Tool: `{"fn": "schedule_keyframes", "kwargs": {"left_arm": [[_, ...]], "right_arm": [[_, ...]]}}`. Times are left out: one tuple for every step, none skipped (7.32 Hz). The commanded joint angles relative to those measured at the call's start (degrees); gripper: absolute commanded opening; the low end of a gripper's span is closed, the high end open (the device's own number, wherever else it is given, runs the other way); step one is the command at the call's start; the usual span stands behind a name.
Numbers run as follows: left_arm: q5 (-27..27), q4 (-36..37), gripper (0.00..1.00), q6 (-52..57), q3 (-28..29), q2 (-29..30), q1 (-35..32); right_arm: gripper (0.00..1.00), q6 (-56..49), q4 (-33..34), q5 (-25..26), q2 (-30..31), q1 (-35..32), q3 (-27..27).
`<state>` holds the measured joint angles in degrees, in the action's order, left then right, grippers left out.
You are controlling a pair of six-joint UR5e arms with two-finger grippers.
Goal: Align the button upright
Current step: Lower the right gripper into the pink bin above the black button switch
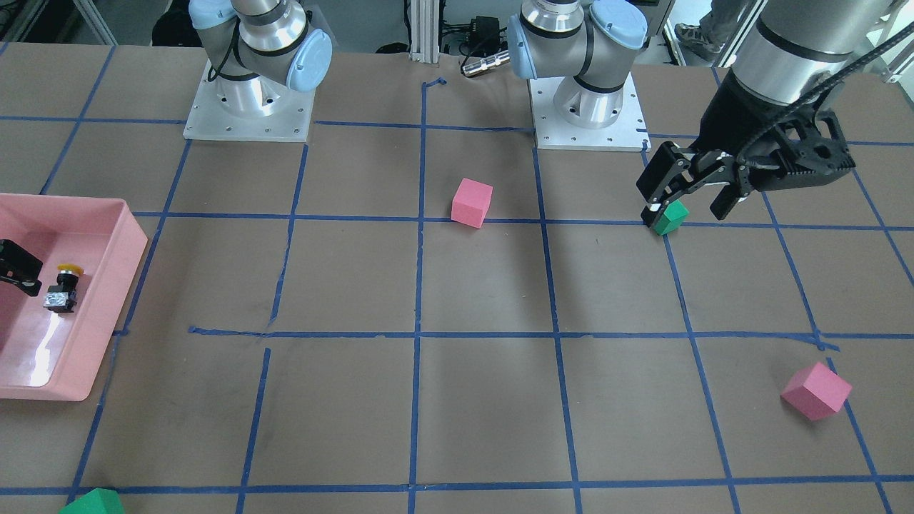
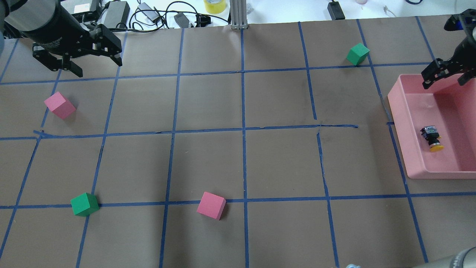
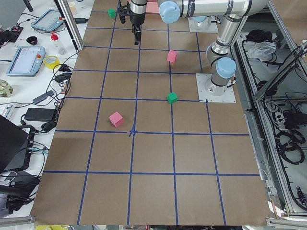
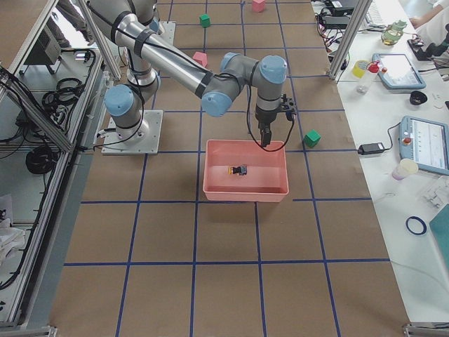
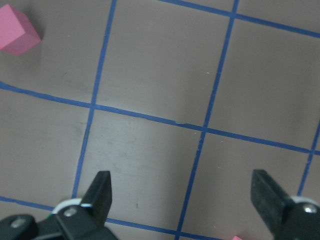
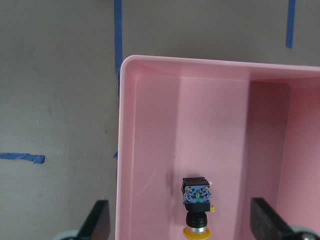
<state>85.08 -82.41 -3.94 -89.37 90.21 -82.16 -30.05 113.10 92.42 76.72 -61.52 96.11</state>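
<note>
The button (image 2: 431, 137) lies on its side on the floor of the pink tray (image 2: 398, 111), with its yellow cap toward the robot and its silvery base away. It also shows in the front view (image 1: 63, 288) and in the right wrist view (image 6: 196, 202). My right gripper (image 2: 445, 76) is open and empty. It hovers above the tray's far end, apart from the button. My left gripper (image 2: 96, 66) is open and empty, held high over the table's left side. Its fingers (image 5: 102, 192) frame bare table.
Two pink cubes (image 2: 59, 105) (image 2: 211, 205) and two green cubes (image 2: 84, 204) (image 2: 358, 54) lie scattered on the brown, blue-taped table. Cables and a tape roll (image 2: 214, 5) lie beyond the far edge. The tray sits at the table's right edge.
</note>
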Motion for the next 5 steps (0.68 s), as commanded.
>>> {"fn": "schedule_keyframes", "kwargs": {"left_arm": [[2.1,-0.2,1.0,0.1,0.2,0.3,-4.8],[5.8,-0.1,1.0,0.1,-0.4,0.7,-6.9],[5.9,0.2,1.0,0.3,-0.1,1.1,-7.0],[5.8,0.2,1.0,0.4,-0.5,1.4,-7.0],[5.8,0.2,1.0,0.2,-0.5,1.5,-6.9]], "right_arm": [[1.0,-1.1,4.0,0.0,-0.8,1.9,2.0],[1.0,-1.4,4.0,-0.7,-2.4,3.8,2.2],[1.0,-1.7,4.0,-0.7,-2.9,4.1,3.4],[1.0,-1.9,4.1,-0.7,-2.9,4.7,4.3],[1.0,-2.4,4.4,-0.7,-3.0,5.5,4.5]]}}
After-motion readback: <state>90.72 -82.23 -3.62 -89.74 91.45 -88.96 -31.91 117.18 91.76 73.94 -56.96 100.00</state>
